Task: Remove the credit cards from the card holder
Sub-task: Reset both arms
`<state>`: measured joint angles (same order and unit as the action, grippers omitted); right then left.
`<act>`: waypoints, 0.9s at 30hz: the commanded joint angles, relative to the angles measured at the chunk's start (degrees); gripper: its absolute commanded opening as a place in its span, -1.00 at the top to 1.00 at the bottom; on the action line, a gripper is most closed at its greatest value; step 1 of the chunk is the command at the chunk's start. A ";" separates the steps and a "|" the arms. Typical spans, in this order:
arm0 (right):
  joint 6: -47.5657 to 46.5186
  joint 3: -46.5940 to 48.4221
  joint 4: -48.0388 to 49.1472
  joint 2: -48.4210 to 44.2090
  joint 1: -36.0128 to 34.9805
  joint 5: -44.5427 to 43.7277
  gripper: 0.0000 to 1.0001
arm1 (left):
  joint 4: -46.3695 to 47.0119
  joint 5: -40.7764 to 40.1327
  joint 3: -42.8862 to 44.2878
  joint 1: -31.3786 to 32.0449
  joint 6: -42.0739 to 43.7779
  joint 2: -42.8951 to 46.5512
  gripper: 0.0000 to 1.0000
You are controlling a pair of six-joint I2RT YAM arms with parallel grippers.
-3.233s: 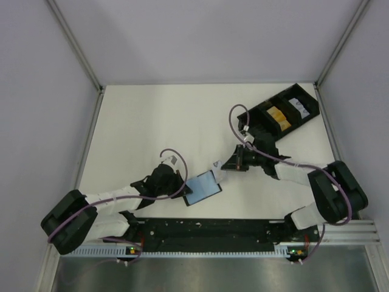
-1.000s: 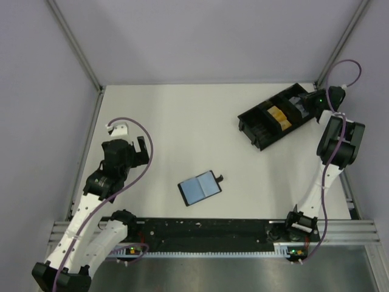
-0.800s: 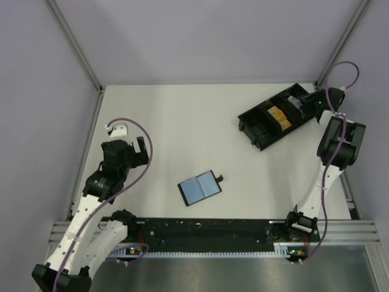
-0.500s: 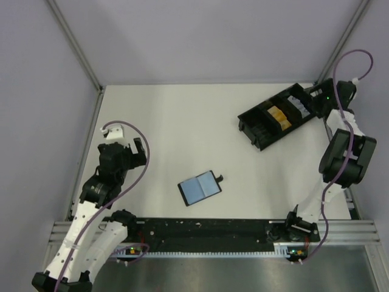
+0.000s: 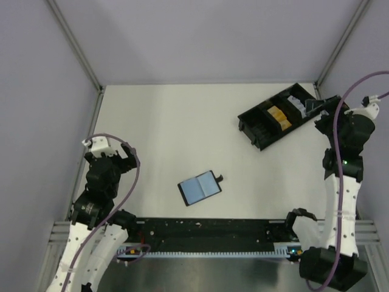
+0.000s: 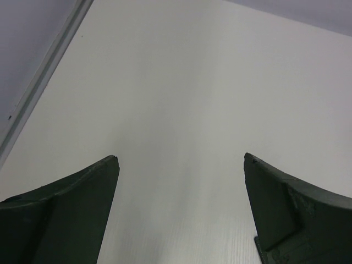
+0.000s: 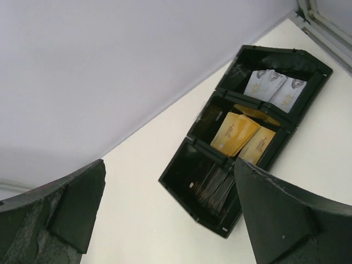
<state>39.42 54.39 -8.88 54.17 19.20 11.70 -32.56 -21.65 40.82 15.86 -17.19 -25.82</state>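
Note:
The card holder [image 5: 200, 187] lies open and flat on the table near the front, blue-grey inside, with its black tab on the right; no card shows in it. Orange-yellow credit cards [image 7: 242, 135] [image 5: 275, 114] lie in the middle compartment of a long black tray [image 7: 204, 118] [image 5: 250, 118]. White cards [image 7: 274, 85] fill its far end, dark ones [image 7: 215, 184] its near end. My right gripper [image 7: 169, 161] [image 5: 325, 112] hangs open and empty above the tray's right end. My left gripper [image 6: 180, 156] [image 5: 110, 153] is open over bare table at the left, far from the holder.
Grey walls and metal corner posts [image 5: 78, 52] close in the table at back and sides. The black rail [image 5: 206, 228] with both arm bases runs along the near edge. The tray sits diagonally in the back right corner.
My right gripper opened over the tray's far end, then lifted and drew back to the right. The left arm pulled back to the left. The card holder has not moved.

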 commanded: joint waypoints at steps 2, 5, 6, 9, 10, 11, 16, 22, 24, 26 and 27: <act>-6.89 -1.92 -8.33 -18.45 -1.80 -0.46 -0.97 | 3.81 -5.15 -1.09 -0.30 -1.27 7.61 -0.97; -13.56 1.06 -16.85 -24.18 -7.23 -7.03 -0.97 | 5.83 -7.70 -2.58 -0.30 -1.27 13.67 -0.97; -15.32 1.50 -18.26 -26.03 -8.38 -9.13 -0.97 | 6.71 -8.32 -3.28 -0.30 -0.92 15.61 -0.97; -19.54 2.21 -21.35 -31.22 -13.21 -17.74 -0.97 | 9.79 -9.46 -5.74 -0.30 0.66 21.50 -0.97; -20.60 2.21 -21.87 -32.97 -14.70 -19.77 -0.97 | 10.23 -9.90 -6.27 -0.30 1.19 23.34 -0.98; -22.18 2.04 -22.14 -34.99 -16.02 -21.97 -0.97 | 11.10 -10.60 -7.06 -0.30 1.72 24.84 -0.97; -25.88 0.72 -24.77 -38.35 -24.64 -32.35 -0.97 | 13.22 -12.89 -9.26 -0.30 2.77 32.49 -0.97; -26.33 -1.39 -25.04 -39.23 -27.90 -38.59 -0.97 | 13.92 -13.41 -10.14 -0.30 4.44 33.12 -0.98; -25.54 -2.27 -24.43 -39.41 -28.17 -39.21 -0.97 | 13.57 -13.94 -9.88 -0.30 4.45 32.68 -0.97; -24.92 -3.32 -23.90 -39.93 -28.52 -39.30 -0.97 | 13.40 -14.12 -9.79 -0.30 4.27 32.42 -0.97; -24.74 -4.02 -23.64 -40.28 -28.78 -39.13 -0.97 | 13.40 -14.12 -9.79 -0.30 4.27 32.33 -0.98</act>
<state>14.59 51.92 -33.34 15.31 -8.43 -24.18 -22.15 -34.46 30.96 15.84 -14.11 -0.36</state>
